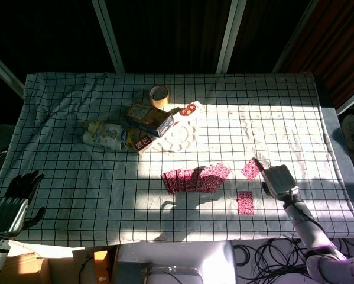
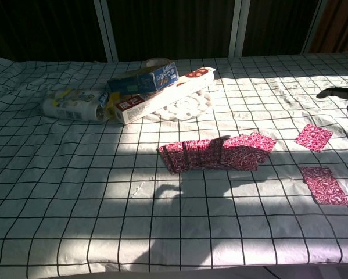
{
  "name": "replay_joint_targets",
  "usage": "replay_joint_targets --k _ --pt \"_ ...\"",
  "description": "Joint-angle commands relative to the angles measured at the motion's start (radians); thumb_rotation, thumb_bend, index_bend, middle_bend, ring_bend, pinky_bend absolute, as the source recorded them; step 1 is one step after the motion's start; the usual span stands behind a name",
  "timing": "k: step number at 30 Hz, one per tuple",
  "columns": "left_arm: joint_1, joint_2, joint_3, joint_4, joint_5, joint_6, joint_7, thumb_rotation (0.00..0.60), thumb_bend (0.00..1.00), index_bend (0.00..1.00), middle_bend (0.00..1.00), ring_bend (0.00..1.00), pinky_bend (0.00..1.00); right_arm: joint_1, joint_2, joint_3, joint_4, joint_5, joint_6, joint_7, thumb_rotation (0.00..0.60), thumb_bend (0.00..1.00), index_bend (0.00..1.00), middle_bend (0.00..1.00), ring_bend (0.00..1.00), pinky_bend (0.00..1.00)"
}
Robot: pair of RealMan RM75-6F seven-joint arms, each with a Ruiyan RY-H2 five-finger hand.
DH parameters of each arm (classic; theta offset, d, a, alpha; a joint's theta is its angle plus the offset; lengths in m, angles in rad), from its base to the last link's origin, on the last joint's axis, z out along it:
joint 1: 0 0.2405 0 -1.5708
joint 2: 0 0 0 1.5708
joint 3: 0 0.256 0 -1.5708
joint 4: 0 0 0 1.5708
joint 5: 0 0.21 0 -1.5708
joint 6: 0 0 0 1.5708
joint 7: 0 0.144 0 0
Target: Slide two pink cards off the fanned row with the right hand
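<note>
The fanned row of pink cards [image 1: 191, 179] lies mid-table, also seen in the chest view as the fanned row [image 2: 217, 153]. Two pink cards lie apart from it on the right. The farther card [image 1: 250, 170] [image 2: 314, 137] is tilted, and the nearer card [image 1: 244, 202] [image 2: 325, 185] lies closer to the front edge. My right hand [image 1: 277, 179] hovers just right of the farther card, holding nothing, one finger stretched toward the card's corner. Only its tip [image 2: 336, 92] shows at the chest view's right edge. My left hand [image 1: 14, 198] hangs empty, fingers apart, over the table's front left corner.
A tape roll [image 1: 159, 94], a yellow-blue box [image 1: 150, 118], a long white-red box [image 1: 168, 127] and a white packet [image 1: 106, 135] cluster at the back left. The checked cloth [image 1: 76, 177] covers the table. Cables lie below the front right edge.
</note>
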Motion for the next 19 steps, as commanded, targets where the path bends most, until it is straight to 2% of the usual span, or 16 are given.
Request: replay_joint_targets --k 1,4,7,11,14,19 --pt "0.003 0.003 0.002 0.002 0.005 0.007 -0.005 0.600 0.37 0.00 0.02 0.02 0.01 -0.208 0.119 -0.069 -0.085 -0.267 0.294 0.198 0.600 0.44 0.00 0.08 0.03 0.29" --pt "0.006 0.002 0.004 0.002 0.010 0.013 -0.006 0.600 0.37 0.00 0.02 0.02 0.01 -0.342 0.108 -0.093 -0.029 -0.360 0.482 0.259 0.600 0.43 0.00 0.00 0.00 0.14" --pt "0.008 -0.001 0.006 0.001 0.017 0.019 0.006 0.600 0.37 0.00 0.02 0.02 0.01 -0.448 0.065 -0.097 0.051 -0.410 0.606 0.343 0.600 0.38 0.00 0.00 0.00 0.06" --pt "0.010 -0.006 0.011 -0.001 0.031 0.025 0.019 0.600 0.37 0.00 0.02 0.02 0.01 -0.485 0.053 -0.088 0.101 -0.467 0.636 0.373 0.600 0.33 0.00 0.00 0.00 0.05" --pt "0.011 -0.010 0.011 -0.001 0.030 0.027 0.026 0.600 0.37 0.00 0.02 0.02 0.01 -0.490 0.045 -0.072 0.115 -0.475 0.612 0.354 0.600 0.33 0.00 0.00 0.00 0.00" --pt "0.014 -0.009 0.010 -0.001 0.028 0.031 0.023 0.600 0.37 0.00 0.02 0.02 0.01 -0.494 0.051 -0.052 0.096 -0.474 0.555 0.346 0.600 0.33 0.00 0.00 0.00 0.00"
